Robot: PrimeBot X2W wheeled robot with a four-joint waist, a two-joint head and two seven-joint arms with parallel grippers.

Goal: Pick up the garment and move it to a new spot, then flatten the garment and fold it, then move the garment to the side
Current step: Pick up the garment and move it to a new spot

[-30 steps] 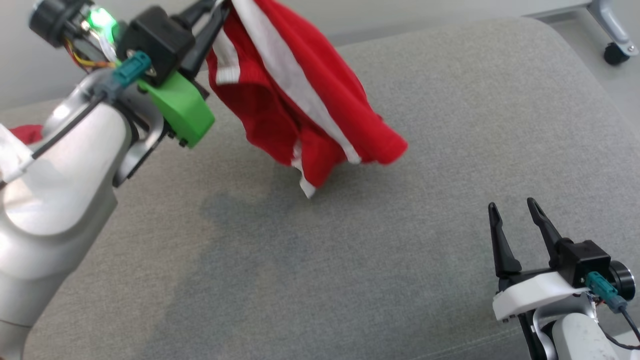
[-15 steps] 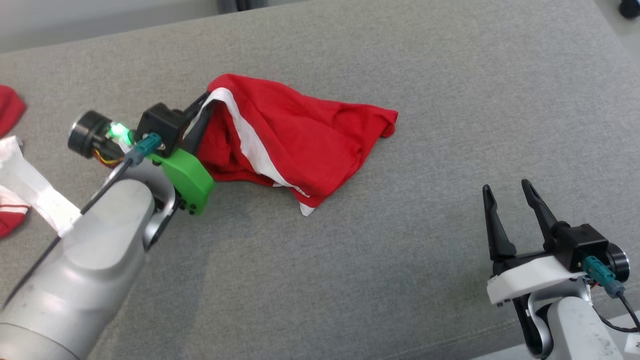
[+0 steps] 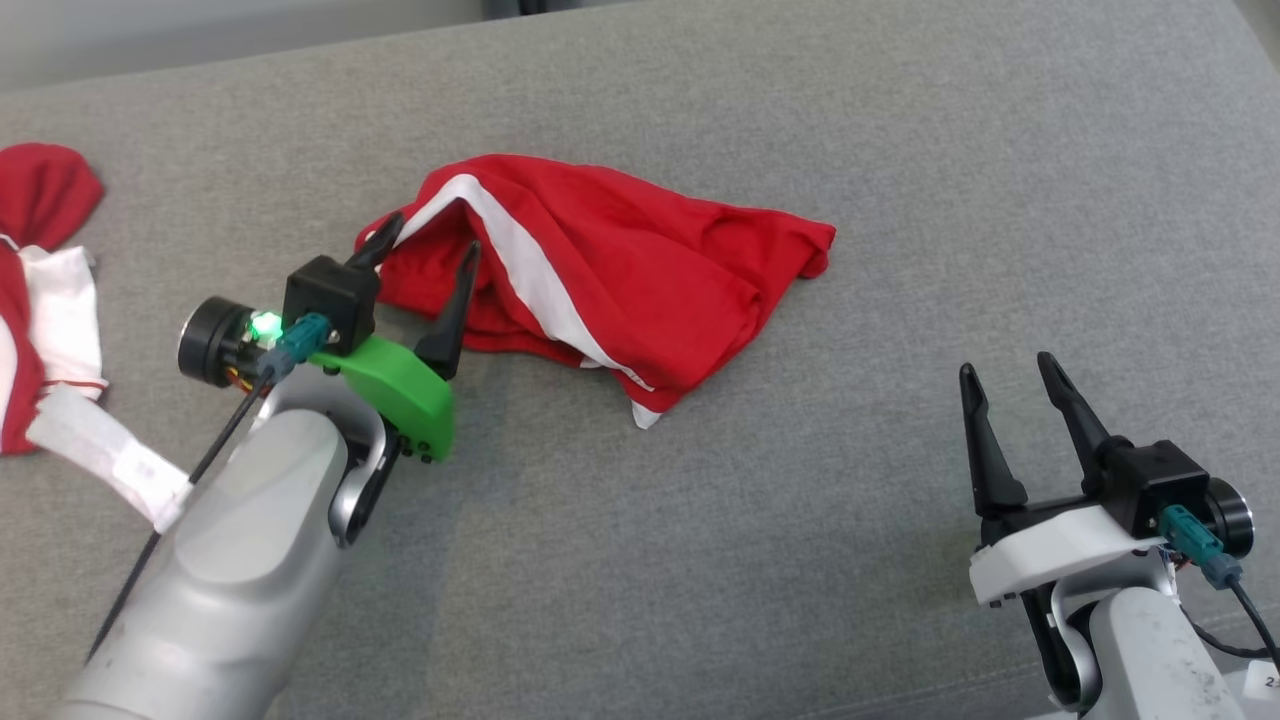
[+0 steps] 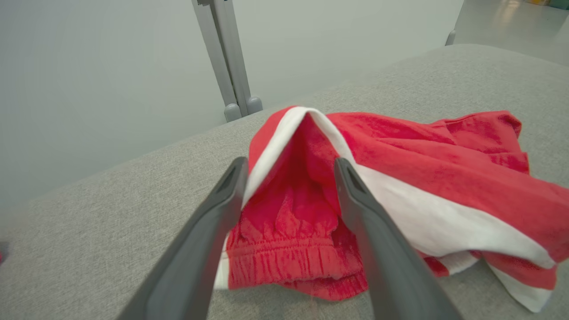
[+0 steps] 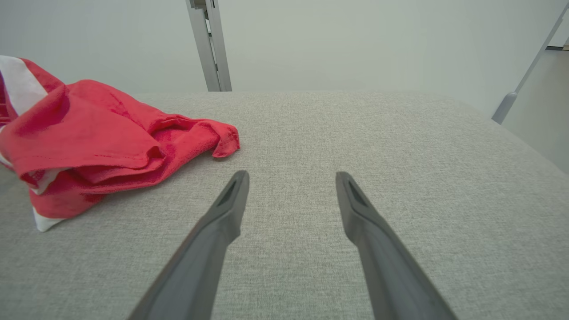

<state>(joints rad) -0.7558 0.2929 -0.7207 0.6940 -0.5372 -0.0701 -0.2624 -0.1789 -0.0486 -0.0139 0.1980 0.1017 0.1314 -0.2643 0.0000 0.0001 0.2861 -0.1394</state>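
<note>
1. Nearest, right gripper (image 3: 1005, 365) fingers spread wide, empty
2. Farther, left gripper (image 3: 433, 233) fingers parted astride the waistband (image 4: 289, 262), gripping nothing
3. Crumpled red cloth garment (image 3: 650, 270) with white stripe heaped on grey fabric cushion (image 3: 900, 200)
4. Seemingly placed; next, pinch opposite edges, pull flat

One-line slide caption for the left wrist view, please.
Left hand open at the waistband end of the crumpled red garment, which lies on the grey cushion.
</note>
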